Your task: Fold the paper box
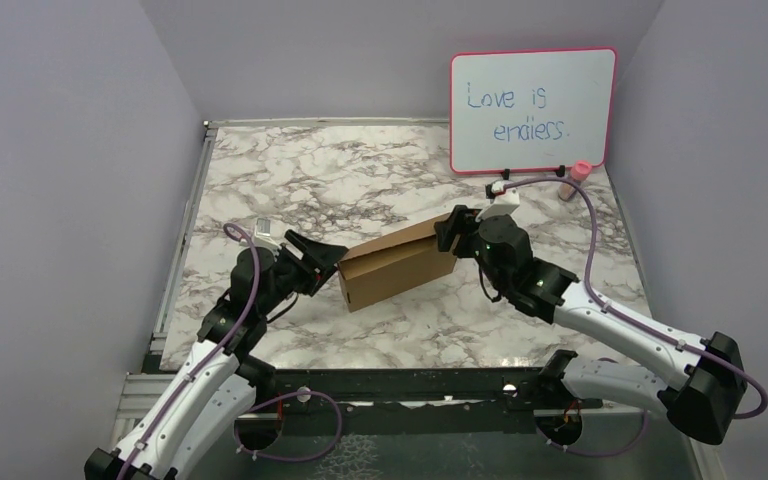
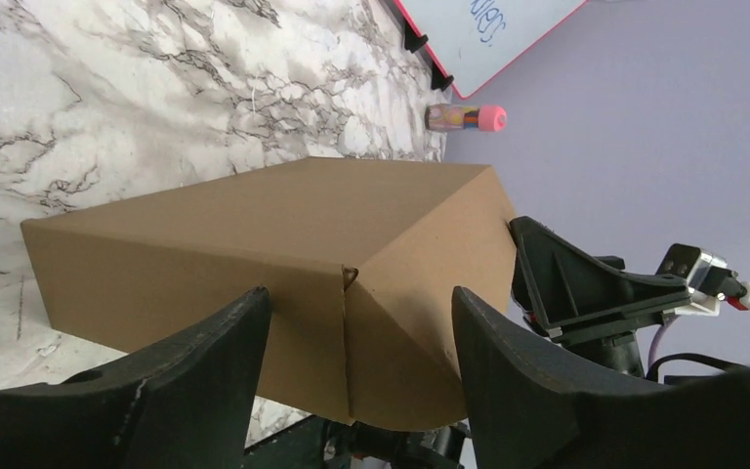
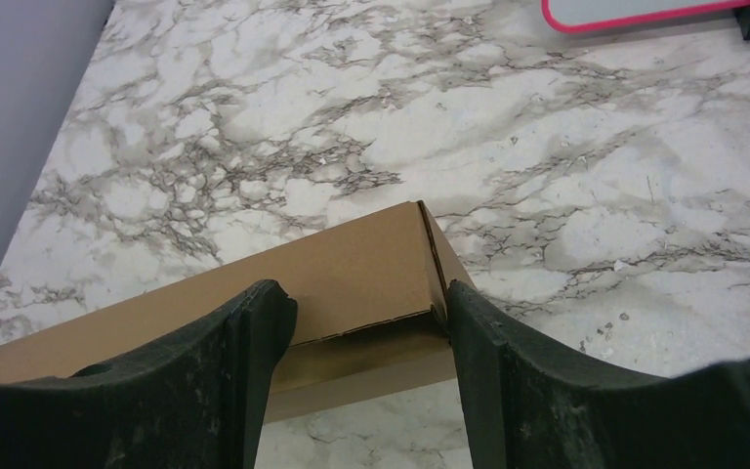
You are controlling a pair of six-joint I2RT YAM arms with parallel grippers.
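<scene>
Both arms angle inward, left gripper [image 1: 328,262] and right gripper [image 1: 453,232] splayed wide, flanking the paper box [image 1: 400,263].

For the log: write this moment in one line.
box: folded | left gripper: open at one end | right gripper: open at other end

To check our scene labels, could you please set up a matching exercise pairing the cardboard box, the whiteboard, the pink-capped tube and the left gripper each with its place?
Things:
1. paper box
2. pink-framed whiteboard
3. pink-capped tube
4. left gripper

Places:
A. propped upright at the far right of the marble table
B. at the box's left end, jaws apart
C. mid-table, with the right gripper at its right end
D. just beside the whiteboard's right foot

Pairs: 1-C, 2-A, 3-D, 4-B.
</scene>
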